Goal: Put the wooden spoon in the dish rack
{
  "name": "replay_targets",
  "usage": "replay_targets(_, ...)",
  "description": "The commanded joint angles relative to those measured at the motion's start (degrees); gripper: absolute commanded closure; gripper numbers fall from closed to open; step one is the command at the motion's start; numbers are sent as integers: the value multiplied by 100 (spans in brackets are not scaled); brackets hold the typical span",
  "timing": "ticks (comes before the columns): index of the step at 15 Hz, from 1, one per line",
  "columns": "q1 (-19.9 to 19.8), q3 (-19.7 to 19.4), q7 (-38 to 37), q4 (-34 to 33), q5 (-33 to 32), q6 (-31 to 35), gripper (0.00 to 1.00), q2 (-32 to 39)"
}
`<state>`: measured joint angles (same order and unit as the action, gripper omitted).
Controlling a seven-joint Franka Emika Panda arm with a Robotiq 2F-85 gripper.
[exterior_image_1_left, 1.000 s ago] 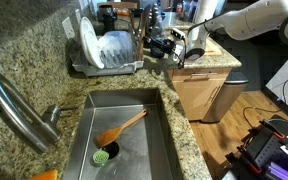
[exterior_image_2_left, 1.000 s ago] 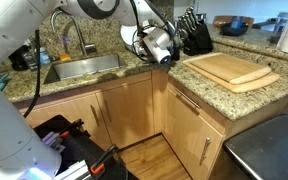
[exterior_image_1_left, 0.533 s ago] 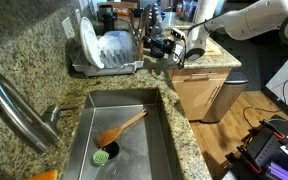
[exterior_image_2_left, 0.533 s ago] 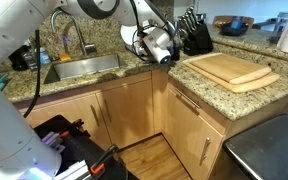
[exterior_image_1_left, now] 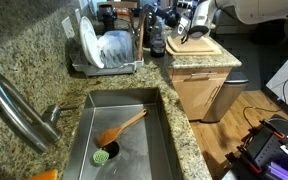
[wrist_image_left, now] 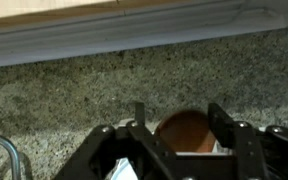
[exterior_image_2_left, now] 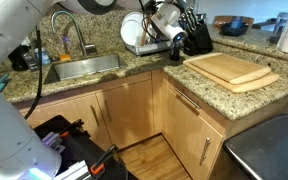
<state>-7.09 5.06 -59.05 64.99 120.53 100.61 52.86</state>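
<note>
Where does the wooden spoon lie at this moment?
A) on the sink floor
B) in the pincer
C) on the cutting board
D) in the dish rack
A: the wooden spoon lies on the floor of the sink, beside a green brush.

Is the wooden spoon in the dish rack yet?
Out. The wooden spoon lies flat in the sink beside a green brush, apart from the dish rack on the counter.

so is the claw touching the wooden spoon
Apart: in an exterior view the wooden spoon lies in the sink while the claw hangs over the counter.
</note>
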Motion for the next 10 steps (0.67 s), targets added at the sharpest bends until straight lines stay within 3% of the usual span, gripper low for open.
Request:
replay_targets(1,-109,99,-237,-290,-103,165,27,-3)
replay_targets(4,-164,90,-637,-784,-204,375,10,-7)
replay_targets(10,-147,93,-639,-787,-208,377,10,46)
